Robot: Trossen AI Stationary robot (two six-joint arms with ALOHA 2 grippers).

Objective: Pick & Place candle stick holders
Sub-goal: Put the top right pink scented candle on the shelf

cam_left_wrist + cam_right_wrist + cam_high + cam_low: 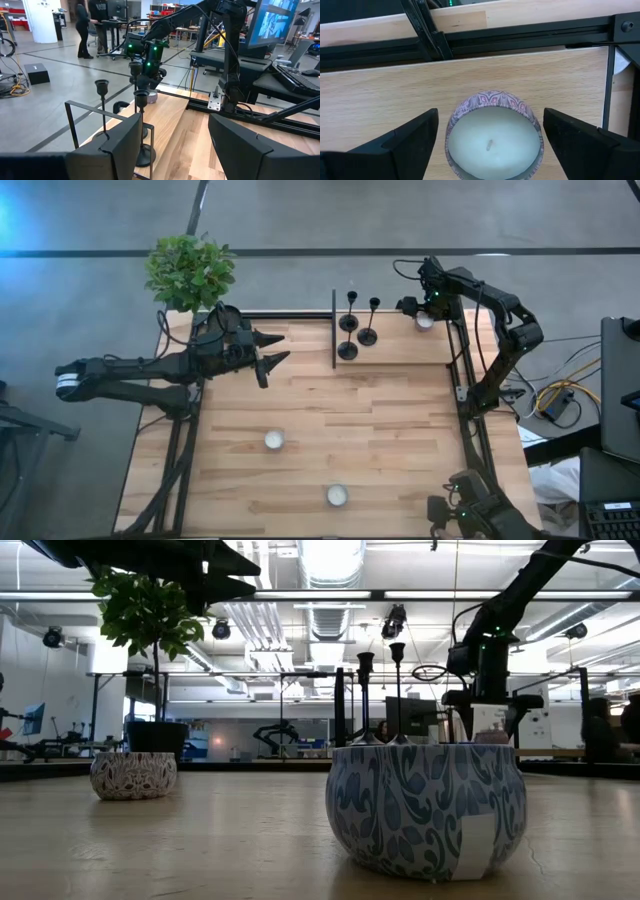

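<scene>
Three black candle stick holders stand upright on their round bases at the table's far middle: one (pixel 348 320) farthest, one (pixel 368 335) to its right, one (pixel 347 350) nearest. They also show in the left wrist view (pixel 141 95) and the low view (pixel 365 690). My left gripper (pixel 284 347) is open and empty above the table, left of the holders and pointing at them (pixel 175 150). My right gripper (pixel 425 315) is open at the far right corner. Its fingers stand on either side of a patterned candle tin (pixel 492 135) without touching it.
A thin black upright frame (pixel 333 330) stands between my left gripper and the holders. Two more candle tins sit on the table's near half (pixel 273 440) (pixel 337 496). A potted plant (pixel 190 270) stands at the far left corner. People stand in the room beyond (pixel 85 25).
</scene>
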